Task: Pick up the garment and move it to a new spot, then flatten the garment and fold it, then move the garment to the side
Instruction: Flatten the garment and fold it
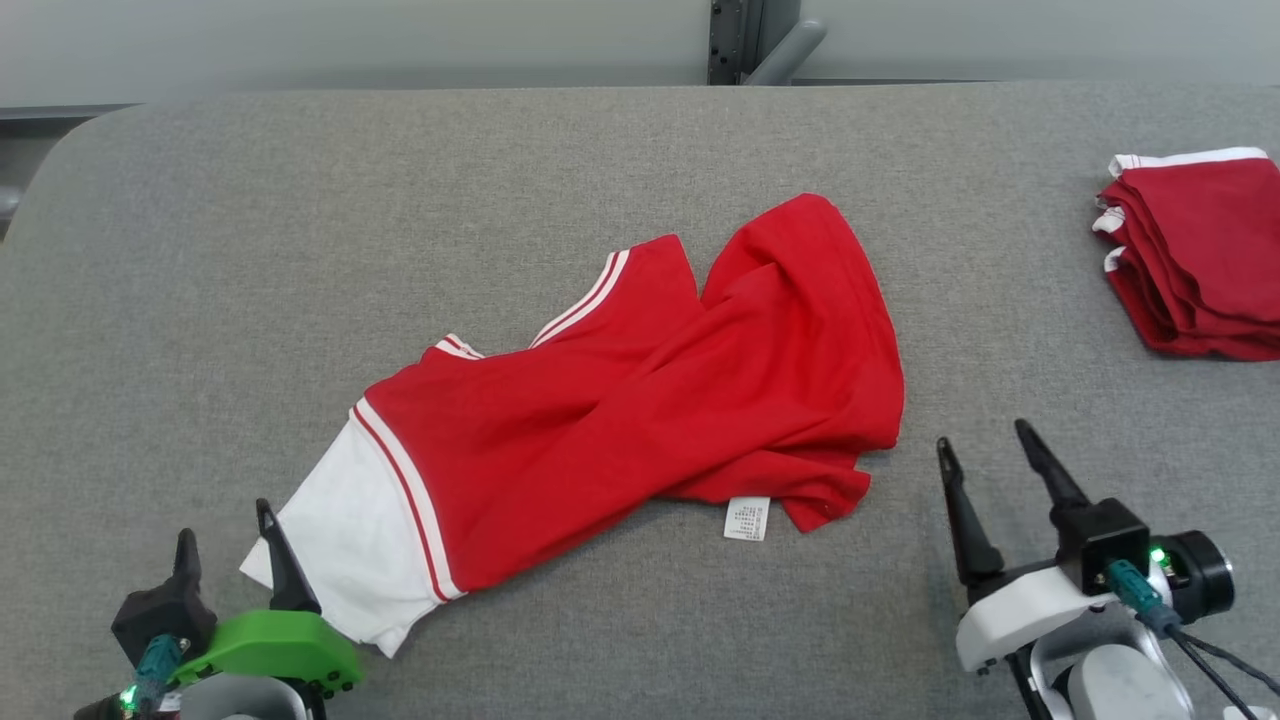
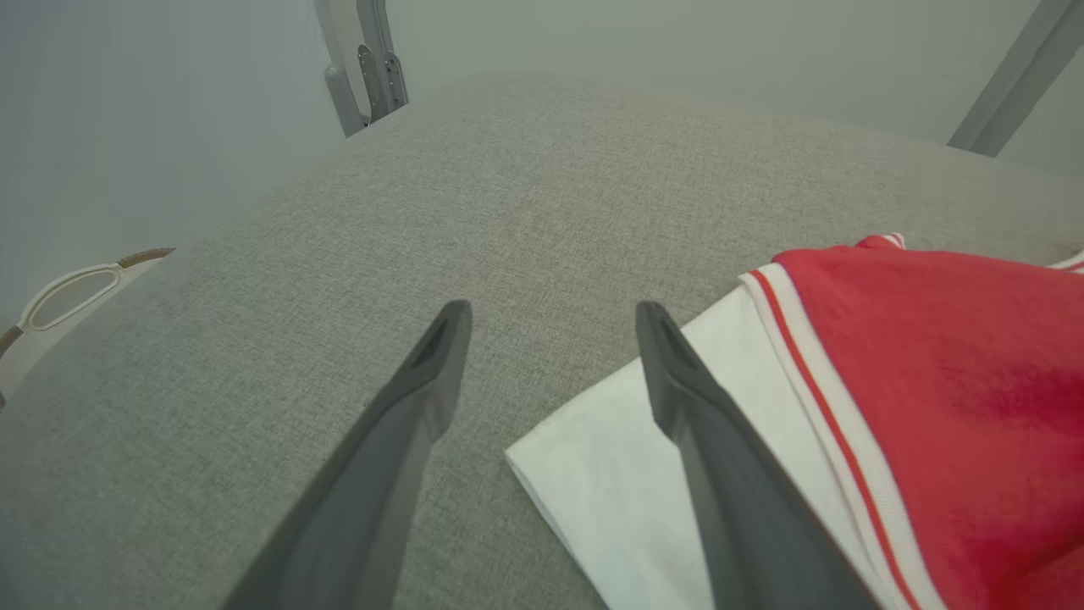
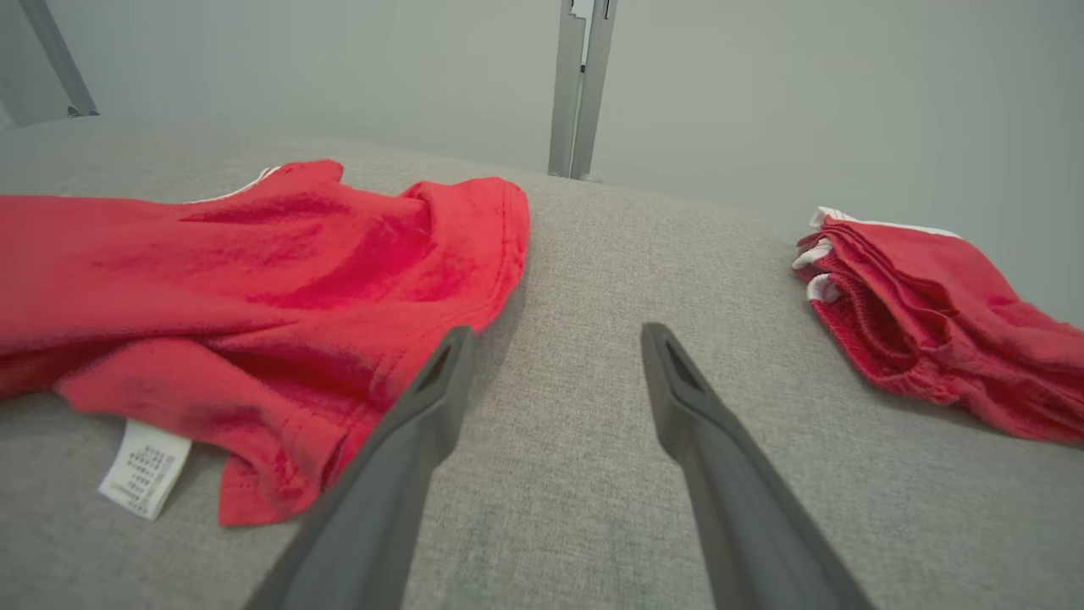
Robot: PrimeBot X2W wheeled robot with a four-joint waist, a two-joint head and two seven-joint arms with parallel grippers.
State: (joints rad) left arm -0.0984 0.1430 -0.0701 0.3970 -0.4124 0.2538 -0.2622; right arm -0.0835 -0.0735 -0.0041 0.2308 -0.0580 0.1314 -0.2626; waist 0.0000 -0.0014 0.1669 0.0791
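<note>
A crumpled red garment (image 1: 640, 400) with a white sleeve and white stripes lies spread across the middle of the grey table (image 1: 200, 250). Its white sleeve reaches toward the near left, where my left gripper (image 1: 228, 525) stands open, its right finger just over the sleeve's corner (image 2: 610, 474). Nothing sits between its fingers. My right gripper (image 1: 985, 448) is open near the front right, a little right of the garment's lower hem (image 3: 279, 398), and holds nothing. A white care label (image 1: 747, 518) shows at the hem.
A folded stack of red and white garments (image 1: 1195, 250) lies at the far right edge of the table. A grey post (image 1: 740, 40) rises behind the table's back edge. A pale handle-like object (image 2: 68, 292) sits off the table's left side.
</note>
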